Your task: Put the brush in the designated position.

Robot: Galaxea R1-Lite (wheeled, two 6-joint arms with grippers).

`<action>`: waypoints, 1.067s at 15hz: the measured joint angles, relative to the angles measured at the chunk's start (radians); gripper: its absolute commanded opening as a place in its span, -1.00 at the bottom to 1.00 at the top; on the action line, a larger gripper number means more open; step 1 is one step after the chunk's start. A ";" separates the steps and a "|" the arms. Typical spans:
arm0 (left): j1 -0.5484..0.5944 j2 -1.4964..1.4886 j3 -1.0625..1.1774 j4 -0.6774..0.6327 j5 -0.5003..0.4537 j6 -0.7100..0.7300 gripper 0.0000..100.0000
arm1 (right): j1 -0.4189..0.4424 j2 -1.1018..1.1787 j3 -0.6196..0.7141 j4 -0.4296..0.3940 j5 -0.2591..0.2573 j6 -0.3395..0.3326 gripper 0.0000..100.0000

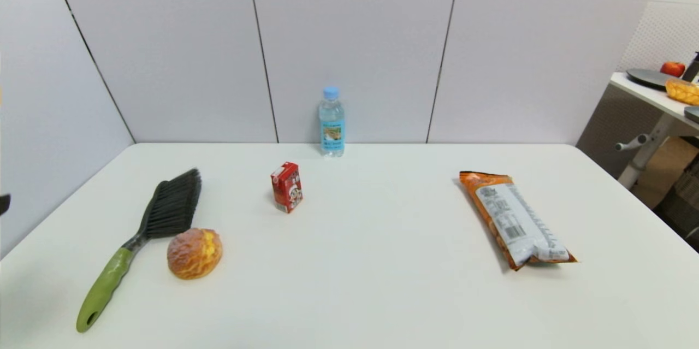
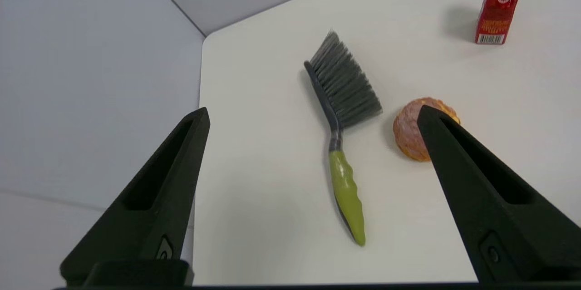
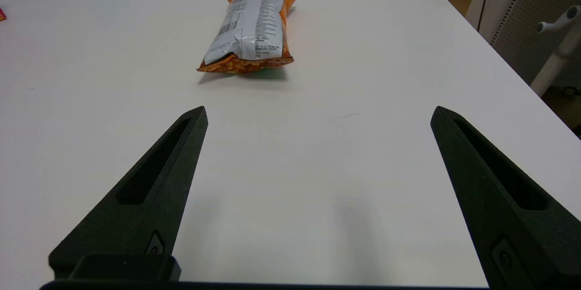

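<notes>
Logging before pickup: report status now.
Left gripper open above lime-green-handled black-bristle brush, untouched on table. Right gripper open, idle. Golden bread bun close beside brush.

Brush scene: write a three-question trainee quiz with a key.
1. True or false: the brush lies flat, untouched by either pincer.
2. What lies right beside the bristles? A) bun B) red carton C) water bottle
3. Fill in: the left pincer is ____, above the table's left edge.

Key: 1 true; 2 A; 3 open. The right pincer hangs open before the snack bag.
</notes>
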 measured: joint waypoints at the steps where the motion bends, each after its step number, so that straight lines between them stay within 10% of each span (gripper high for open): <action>1: -0.007 -0.076 0.077 0.003 0.011 -0.024 1.00 | 0.000 0.000 0.000 0.000 0.000 0.000 1.00; 16: -0.141 -0.826 0.905 -0.281 0.036 -0.267 1.00 | 0.000 0.000 0.000 0.000 0.000 0.000 1.00</action>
